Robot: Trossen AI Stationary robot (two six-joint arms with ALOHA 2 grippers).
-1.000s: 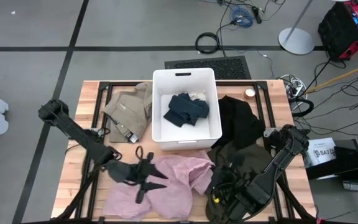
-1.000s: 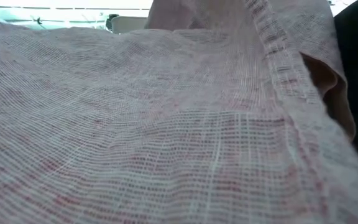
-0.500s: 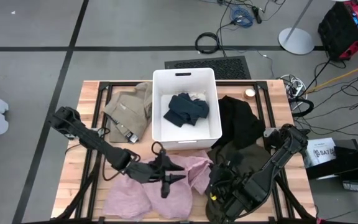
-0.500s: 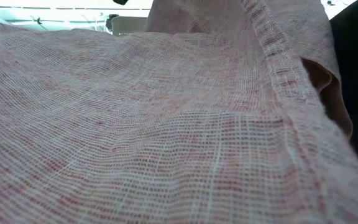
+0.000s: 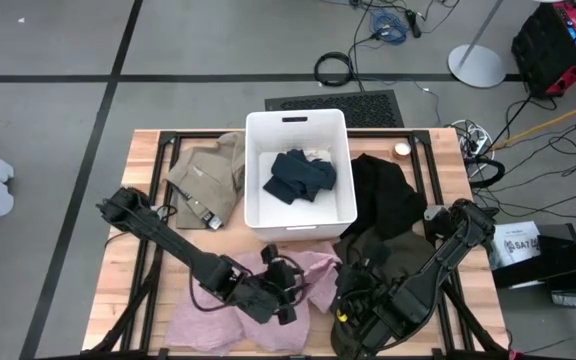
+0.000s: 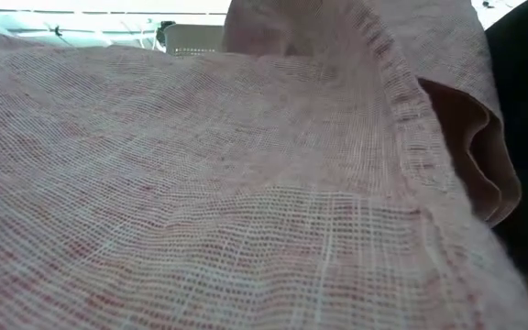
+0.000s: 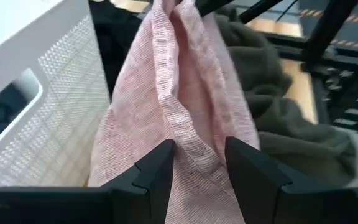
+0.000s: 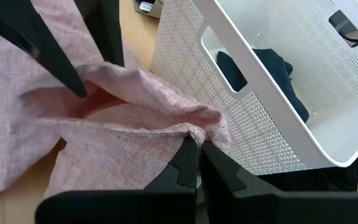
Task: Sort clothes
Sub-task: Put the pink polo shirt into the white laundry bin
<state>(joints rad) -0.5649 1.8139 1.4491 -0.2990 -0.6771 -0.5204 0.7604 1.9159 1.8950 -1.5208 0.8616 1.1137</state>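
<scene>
Tan khaki garment (image 5: 209, 176) lies flat near the table's (image 5: 118, 268) left rear edge. The left gripper (image 7: 196, 163), fingers part-open, is around a ridge of the loosely woven pale pink garment (image 5: 268, 312) at the front edge. The perforated white bin (image 5: 253, 215) holds 1 navy garment (image 5: 299, 176). The right gripper (image 8: 197, 160), fingers closed together, touches the pink fold beside the crumpled olive garment (image 5: 393, 250) and black garment (image 5: 383, 195).

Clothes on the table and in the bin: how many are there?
5. Navy garment in the white bin; khaki left of it; black right; olive and pink in front. More may be hidden underneath.
</scene>
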